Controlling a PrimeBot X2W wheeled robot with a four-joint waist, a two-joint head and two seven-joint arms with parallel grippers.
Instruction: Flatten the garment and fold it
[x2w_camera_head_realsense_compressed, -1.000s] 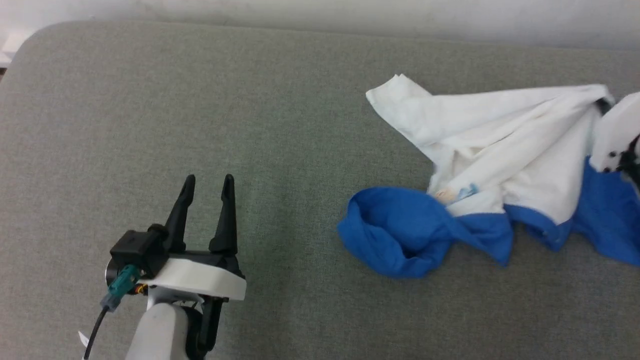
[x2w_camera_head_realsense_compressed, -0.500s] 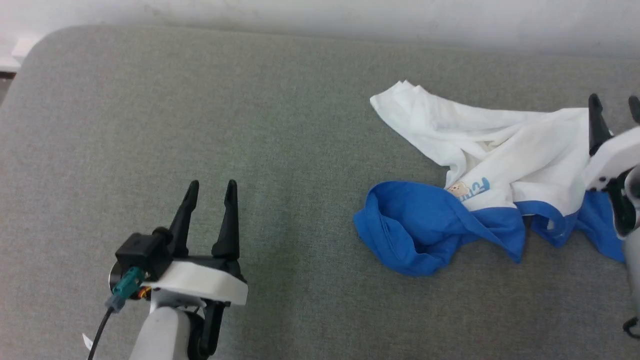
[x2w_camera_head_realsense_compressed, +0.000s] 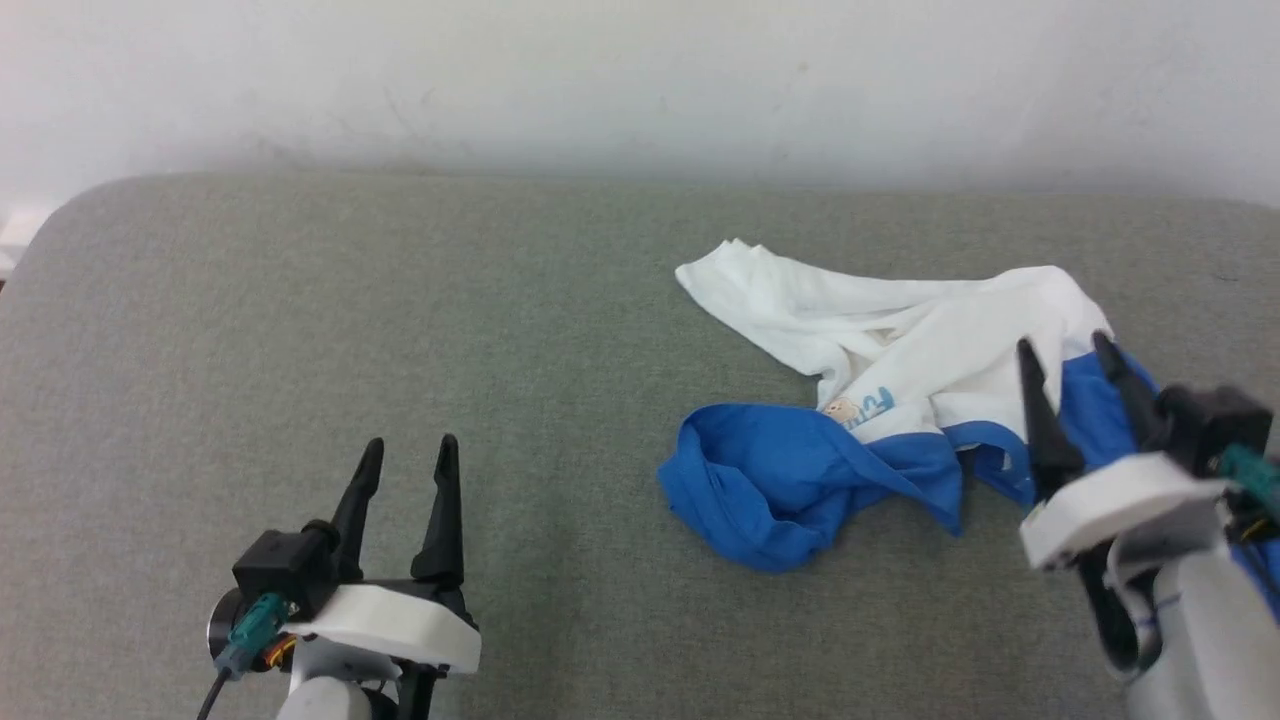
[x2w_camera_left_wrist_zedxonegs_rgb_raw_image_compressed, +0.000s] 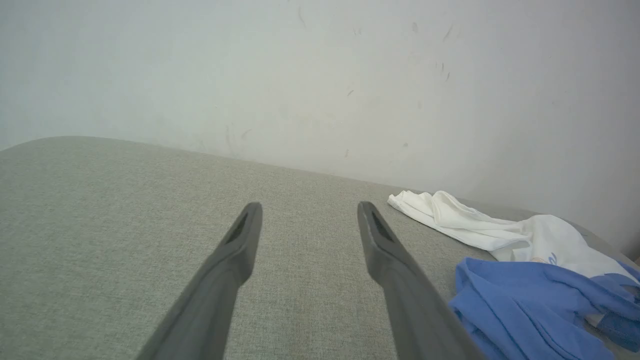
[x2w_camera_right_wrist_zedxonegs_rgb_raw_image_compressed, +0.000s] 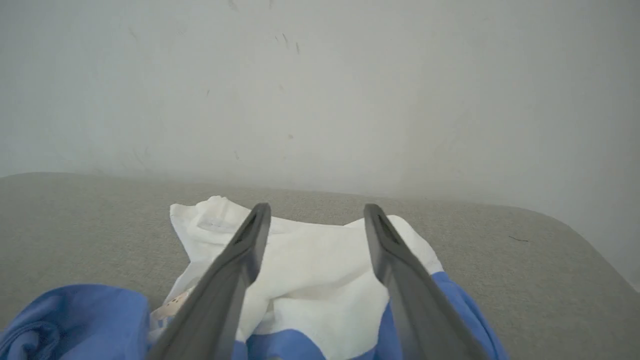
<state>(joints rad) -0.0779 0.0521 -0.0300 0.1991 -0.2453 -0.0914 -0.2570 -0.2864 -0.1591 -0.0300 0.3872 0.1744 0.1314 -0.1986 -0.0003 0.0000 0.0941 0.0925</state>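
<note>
The garment (x2w_camera_head_realsense_compressed: 900, 370) lies crumpled on the grey cushion, right of centre, white body toward the back and blue sleeves bunched at the front; a small beige patch with light-blue lettering (x2w_camera_head_realsense_compressed: 858, 406) peeks out at its middle. My right gripper (x2w_camera_head_realsense_compressed: 1063, 350) stands open over its right end, nothing between the fingers; in the right wrist view the garment (x2w_camera_right_wrist_zedxonegs_rgb_raw_image_compressed: 310, 280) spreads under the right gripper (x2w_camera_right_wrist_zedxonegs_rgb_raw_image_compressed: 316, 209). My left gripper (x2w_camera_head_realsense_compressed: 406, 450) is open at the lower left, well apart from the cloth. In the left wrist view the left gripper (x2w_camera_left_wrist_zedxonegs_rgb_raw_image_compressed: 309, 207) points at bare cushion, the garment (x2w_camera_left_wrist_zedxonegs_rgb_raw_image_compressed: 520, 270) off to the right.
The grey cushioned surface (x2w_camera_head_realsense_compressed: 400, 300) has a rounded left corner and ends at a pale wall (x2w_camera_head_realsense_compressed: 640, 80) behind. Wide bare cushion lies between my left gripper and the garment.
My right gripper has let go of the garment's right end and drawn back toward me; the cloth has dropped and settled flatter. The head camera has tilted up, showing more wall. The left arm stays put.
</note>
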